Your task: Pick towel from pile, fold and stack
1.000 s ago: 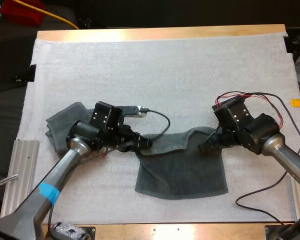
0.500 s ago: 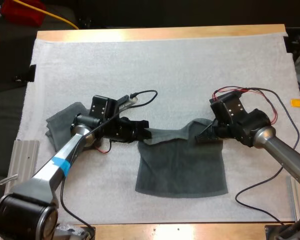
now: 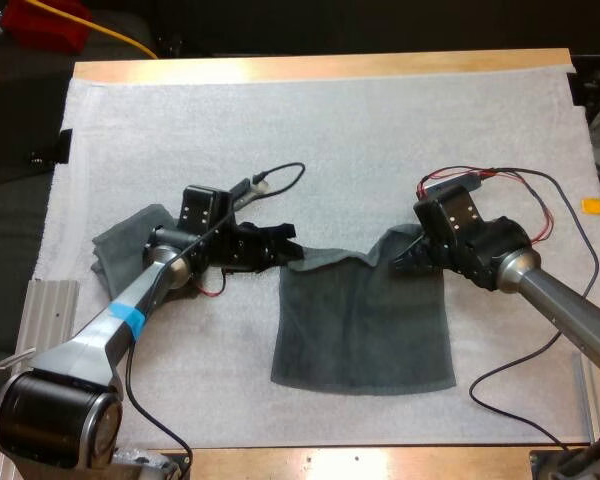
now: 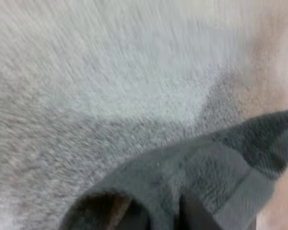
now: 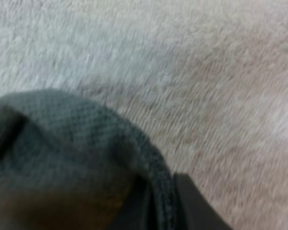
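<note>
From the high view, the left claw [image 3: 285, 243] is clenched on the far left corner of a dark grey-green towel [image 3: 365, 335]. The right claw [image 3: 398, 265] grasps the far right corner of the same cloth. Between the two claws the far edge of the towel hangs slack and wavy, with a small peak of fabric just beside the right claw. From both claws the rest of the cloth spreads flat toward the near side of the white mat [image 3: 330, 130]. A folded towel [image 3: 120, 245] lies behind the left claw, next to that arm's wrist and well apart from the right claw. The mat covers the wooden desk [image 3: 320, 67]. A band of blue tape [image 3: 128, 315] wraps the left arm.

In the left wrist view, the towel's hemmed corner [image 4: 240, 191] bunches over the claw's own dark fingers [image 4: 134, 218], with the mat beyond them.

In the right wrist view, a rounded fold of towel is pinched between the two black fingers, and the mat stretches past it.
</note>
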